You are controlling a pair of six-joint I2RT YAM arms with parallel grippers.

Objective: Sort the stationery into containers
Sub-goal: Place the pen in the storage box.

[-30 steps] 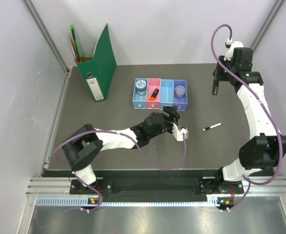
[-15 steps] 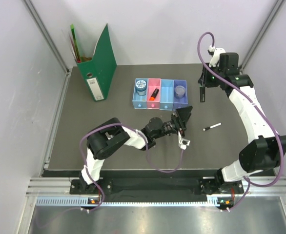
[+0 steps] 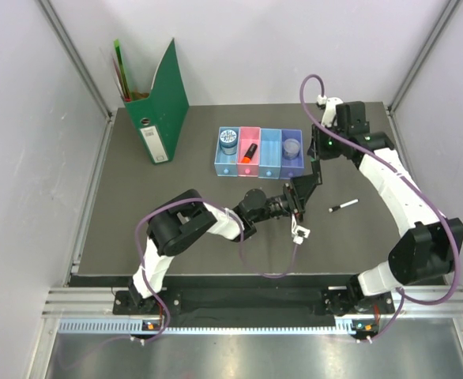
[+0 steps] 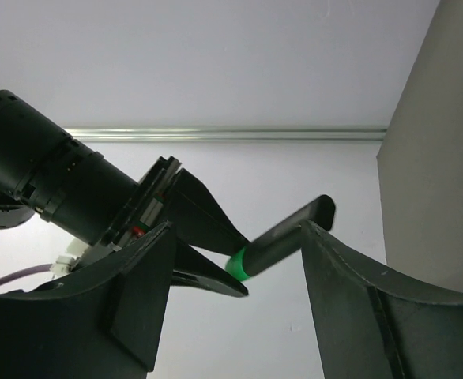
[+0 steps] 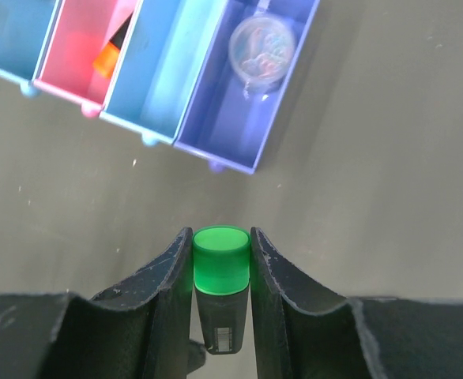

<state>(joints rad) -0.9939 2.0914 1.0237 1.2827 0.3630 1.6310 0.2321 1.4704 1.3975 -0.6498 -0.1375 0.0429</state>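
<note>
Just to the right of the purple tray [image 5: 230,130], the right gripper [image 5: 220,233] has swung in from the far corner clamping the green-capped marker [image 5: 221,267], which now sits just beyond the wide-open jaws of the left gripper [image 4: 238,229], so probably a handoff.

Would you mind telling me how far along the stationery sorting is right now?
Done: the bluish disc in the blue tray, the highlighter in the pink tray, the clear disc in the purple tray. In hand: the right jaws grip the green-capped marker. Left: that marker and the white pen on the table.
</note>
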